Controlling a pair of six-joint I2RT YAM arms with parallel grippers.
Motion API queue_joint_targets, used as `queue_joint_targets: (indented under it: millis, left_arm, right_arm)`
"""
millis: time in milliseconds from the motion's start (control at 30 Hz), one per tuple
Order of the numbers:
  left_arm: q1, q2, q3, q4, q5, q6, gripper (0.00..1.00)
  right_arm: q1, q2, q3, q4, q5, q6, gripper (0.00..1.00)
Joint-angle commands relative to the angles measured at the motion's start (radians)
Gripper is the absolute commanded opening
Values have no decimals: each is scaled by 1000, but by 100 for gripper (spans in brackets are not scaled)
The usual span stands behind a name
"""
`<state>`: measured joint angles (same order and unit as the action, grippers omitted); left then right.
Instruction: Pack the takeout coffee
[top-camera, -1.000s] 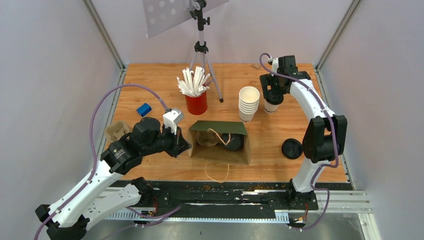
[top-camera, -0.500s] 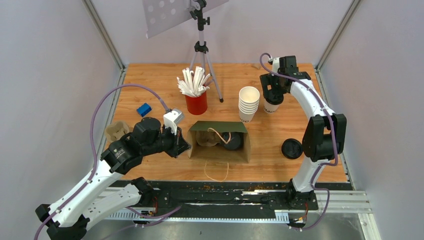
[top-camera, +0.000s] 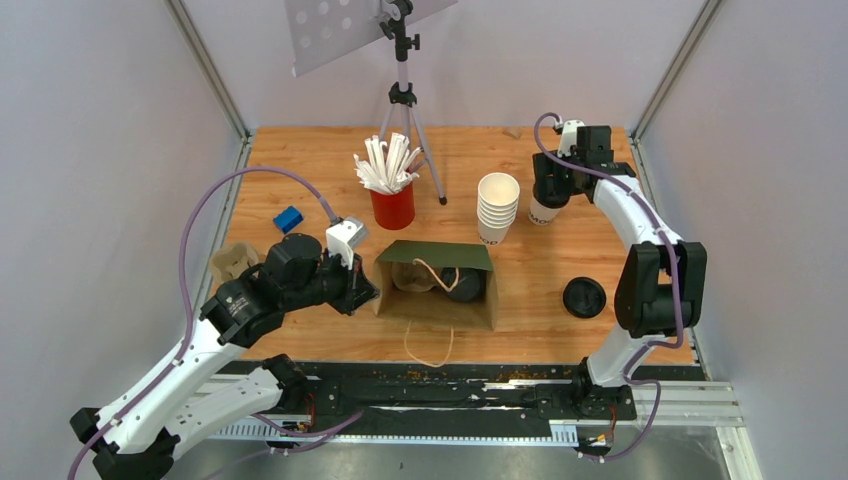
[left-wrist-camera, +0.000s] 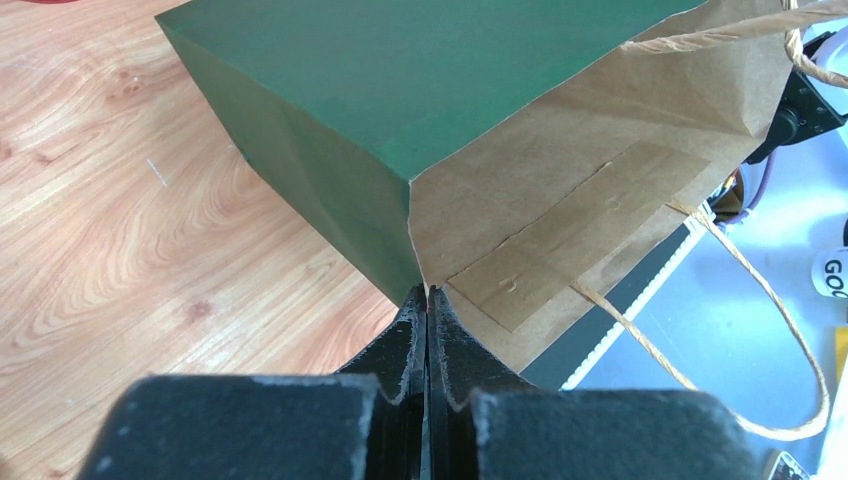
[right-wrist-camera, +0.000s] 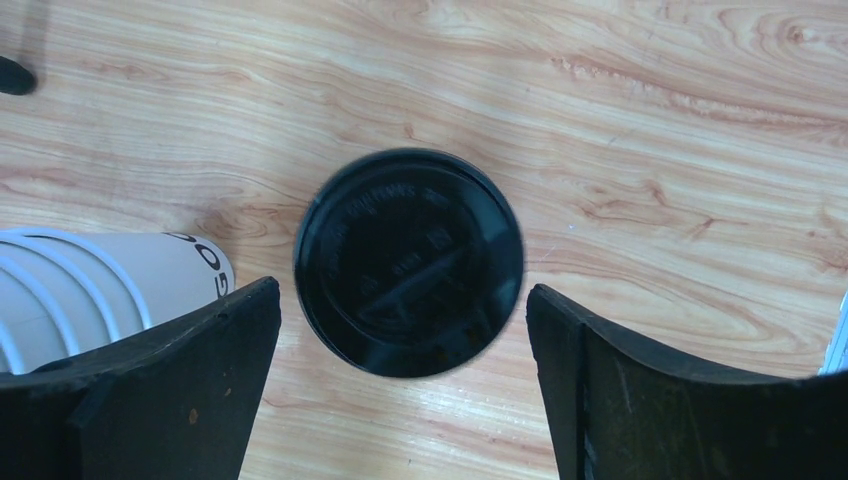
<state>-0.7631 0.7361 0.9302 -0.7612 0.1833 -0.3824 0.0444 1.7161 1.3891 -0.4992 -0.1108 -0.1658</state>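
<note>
Brown paper at the bag's (top-camera: 440, 300) left corner sat pinched between your left gripper's (left-wrist-camera: 427, 300) shut fingers, steadying it, I'd judge. Farther back, just right of the stack of cups (top-camera: 497, 208), the white cup (top-camera: 541, 211) stood on the table (top-camera: 300, 170) wearing its black lid (right-wrist-camera: 408, 262). Your right gripper (right-wrist-camera: 400, 300) hovered above it, jaws wide and empty. You were at the pick-up. Next, descend, straddle the cup and close gently.

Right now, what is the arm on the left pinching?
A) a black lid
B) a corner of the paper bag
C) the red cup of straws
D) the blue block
B: the left gripper is shut on a corner of the paper bag.
</note>
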Motion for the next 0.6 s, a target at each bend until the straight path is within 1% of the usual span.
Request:
queue_joint_targets:
  millis: [0,167,333,567]
  left_arm:
    - [1,-1,50,3,-14,23,0]
    - [1,0,46,4,-15,18,0]
    - [0,5,48,5,-10,15,0]
    - [1,6,56,-11,-15,19,0]
  right_arm:
    - [1,-59,8,68,-55,-3,93]
    - [2,-64,39,57,-67,-31,93]
    - [2,-54,7,87,-96,-36,93]
    - [1,-23,3,89,-87,-51,91]
